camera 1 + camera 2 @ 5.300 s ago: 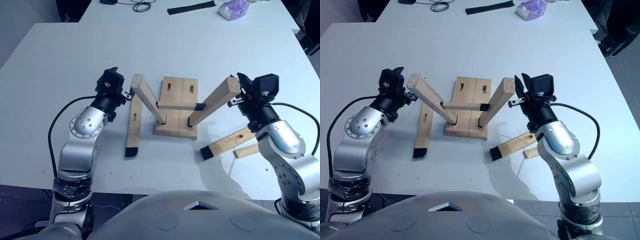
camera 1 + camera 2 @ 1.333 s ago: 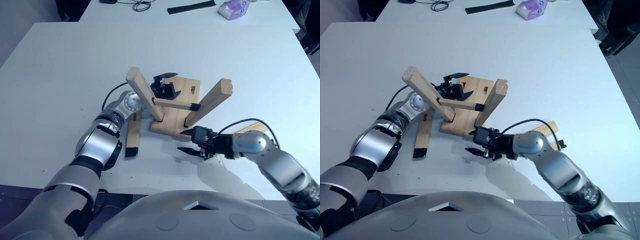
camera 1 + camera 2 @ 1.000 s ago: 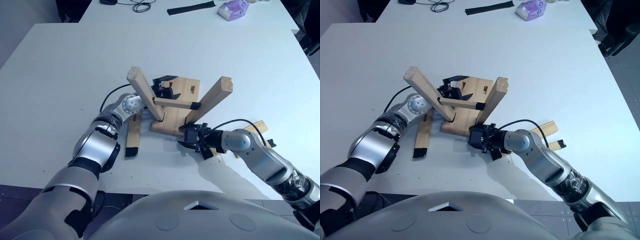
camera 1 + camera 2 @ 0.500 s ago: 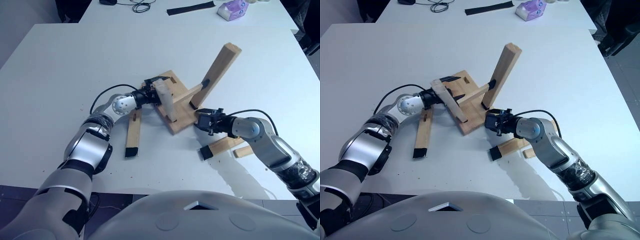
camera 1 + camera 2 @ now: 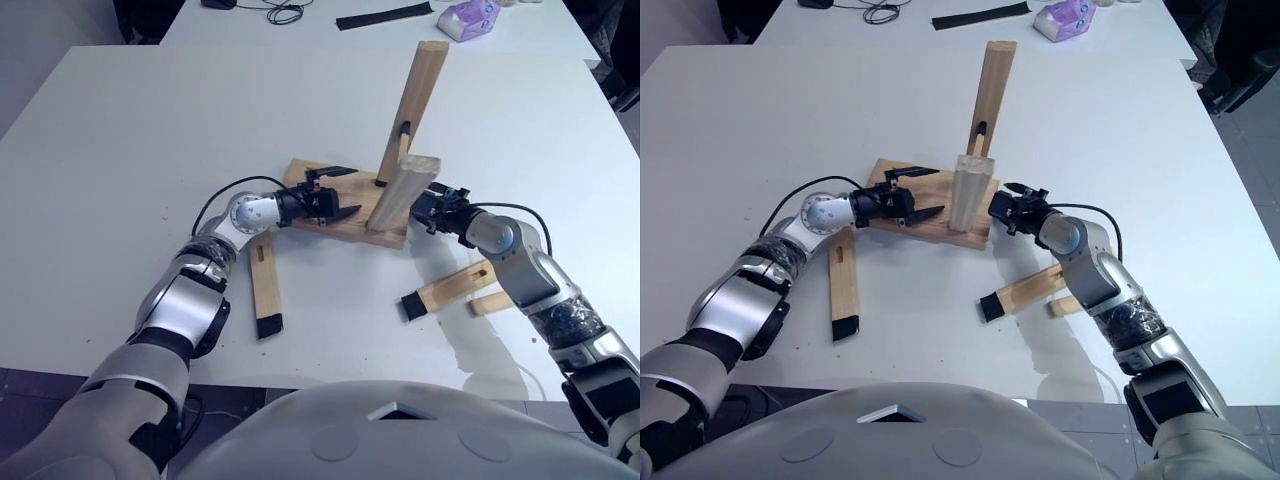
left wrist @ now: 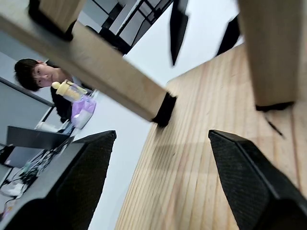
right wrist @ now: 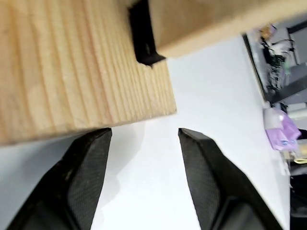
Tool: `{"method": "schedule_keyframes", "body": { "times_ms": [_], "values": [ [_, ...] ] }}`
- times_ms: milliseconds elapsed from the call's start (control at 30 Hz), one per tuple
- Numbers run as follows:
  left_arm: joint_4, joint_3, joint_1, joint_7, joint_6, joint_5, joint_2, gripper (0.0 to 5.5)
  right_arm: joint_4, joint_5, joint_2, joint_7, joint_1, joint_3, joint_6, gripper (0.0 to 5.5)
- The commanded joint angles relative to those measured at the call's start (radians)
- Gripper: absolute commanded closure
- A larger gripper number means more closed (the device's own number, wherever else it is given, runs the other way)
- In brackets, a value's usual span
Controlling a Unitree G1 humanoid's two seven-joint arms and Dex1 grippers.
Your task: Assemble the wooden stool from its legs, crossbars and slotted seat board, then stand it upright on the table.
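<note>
The slotted seat board (image 5: 330,212) lies flat near the table's middle. Two legs stand in it: a tall one (image 5: 418,100) at the back and a shorter-looking one (image 5: 402,192) in front, joined by a crossbar (image 6: 96,67). My left gripper (image 5: 348,190) is open, its fingers (image 6: 81,182) spread over the board's top face. My right gripper (image 5: 428,208) is open at the board's right edge (image 7: 72,72), beside the front leg's base. One loose leg (image 5: 263,288) lies left of the board, another (image 5: 450,290) lies at the right with a short crossbar (image 5: 492,302).
Both loose legs have black ends and lie on the white table (image 5: 120,150), which has bare room at the left and far side. On a second table behind sit a purple pack (image 5: 466,17), a black strip (image 5: 383,15) and cables.
The board with its two legs has turned and settled flat; the back leg now stands nearly upright. Both grippers moved with it, the right one up to the board's right edge.
</note>
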Motion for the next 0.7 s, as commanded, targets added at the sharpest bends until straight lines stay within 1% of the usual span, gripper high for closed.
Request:
{"method": "schedule_keyframes", "body": {
  "times_ms": [33, 200, 300, 367, 467, 567, 633, 700],
  "values": [
    [-0.027, -0.013, 0.081, -0.136, 0.112, -0.021, -0.033, 1.90, -0.018, -0.013, 0.008, -0.023, 0.014, -0.036, -0.022, 2.93],
    [-0.221, 0.030, 0.136, -0.259, 0.281, -0.167, -0.034, 1.90, -0.150, -0.014, -0.046, 0.000, 0.106, -0.115, 0.004, 2.93],
    [-0.368, 0.069, 0.168, -0.307, 0.399, -0.234, 0.008, 1.90, -0.324, 0.061, -0.107, 0.093, 0.219, -0.224, 0.081, 2.93],
    [-0.388, 0.110, 0.155, -0.309, 0.423, -0.239, 0.056, 1.90, -0.458, 0.157, -0.150, 0.195, 0.303, -0.308, 0.153, 2.93],
    [-0.333, 0.179, 0.096, -0.290, 0.440, -0.236, 0.116, 1.90, -0.604, 0.284, -0.197, 0.308, 0.369, -0.399, 0.241, 2.93],
    [-0.214, 0.229, -0.001, -0.247, 0.433, -0.215, 0.136, 1.90, -0.720, 0.420, -0.207, 0.385, 0.395, -0.455, 0.335, 2.93],
    [-0.108, 0.241, -0.072, -0.169, 0.411, -0.171, 0.132, 1.90, -0.755, 0.483, -0.205, 0.411, 0.388, -0.454, 0.375, 2.93],
    [-0.009, 0.220, -0.125, -0.057, 0.383, -0.093, 0.124, 1.90, -0.768, 0.516, -0.204, 0.420, 0.384, -0.426, 0.398, 2.93]
  ]
}}
